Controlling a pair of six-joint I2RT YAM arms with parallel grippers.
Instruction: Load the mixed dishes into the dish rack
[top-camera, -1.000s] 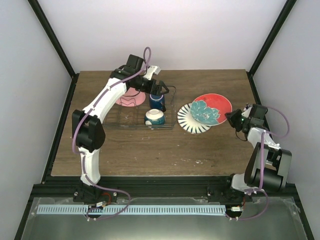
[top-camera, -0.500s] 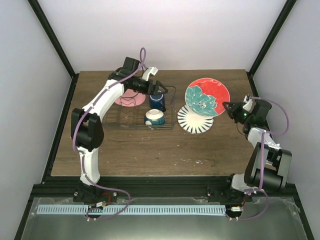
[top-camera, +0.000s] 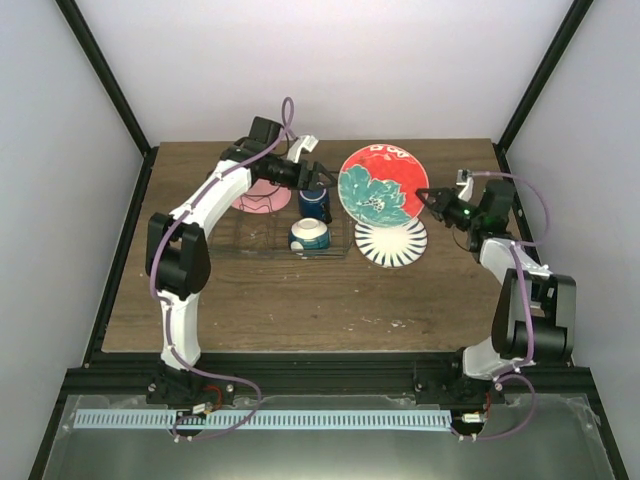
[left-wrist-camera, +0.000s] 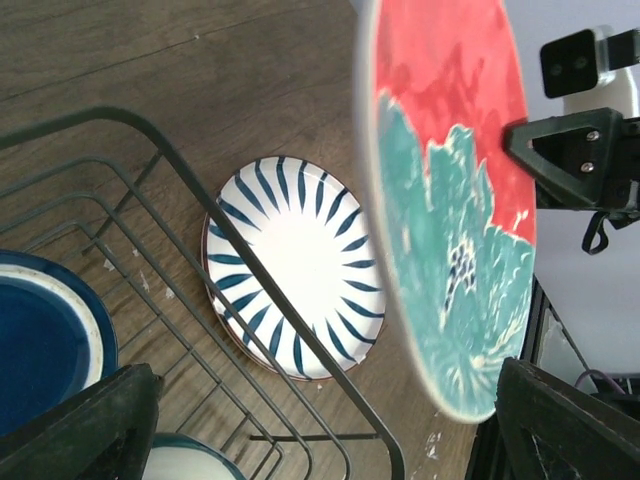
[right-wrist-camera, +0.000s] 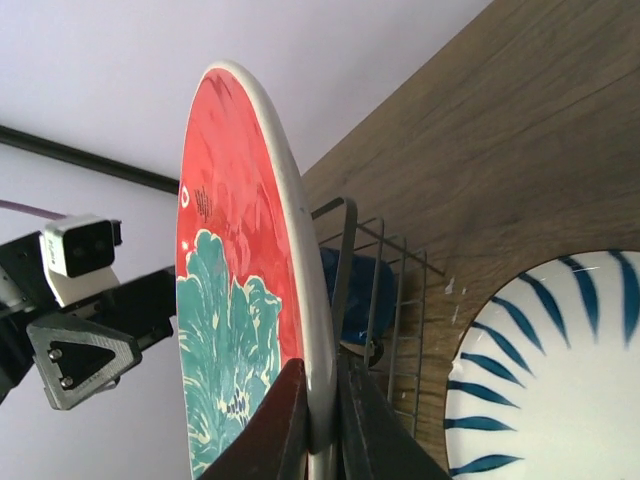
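Note:
My right gripper (top-camera: 421, 195) is shut on the rim of the red plate with teal flowers (top-camera: 378, 185) and holds it upright above the table, next to the dish rack's (top-camera: 250, 240) right end. In the right wrist view the fingers (right-wrist-camera: 290, 420) pinch the plate's edge (right-wrist-camera: 240, 300). My left gripper (top-camera: 318, 178) is open and empty, just left of the plate (left-wrist-camera: 450, 220), above the dark blue mug (top-camera: 313, 203). The mug and the cream bowl (top-camera: 310, 236) sit in the rack. The white striped plate (top-camera: 392, 242) lies flat on the table. The pink plate (top-camera: 255, 200) is at the rack's far left.
The rack's wire rim (left-wrist-camera: 250, 260) runs between the striped plate (left-wrist-camera: 290, 270) and the mug (left-wrist-camera: 40, 340). The rack's left half holds only the pink plate. Black frame posts stand at the table's back corners.
My right gripper lifted the red plate off the striped plate, tipped it upright and carried it left toward the rack. My left gripper stayed above the mug and turned toward the plate.

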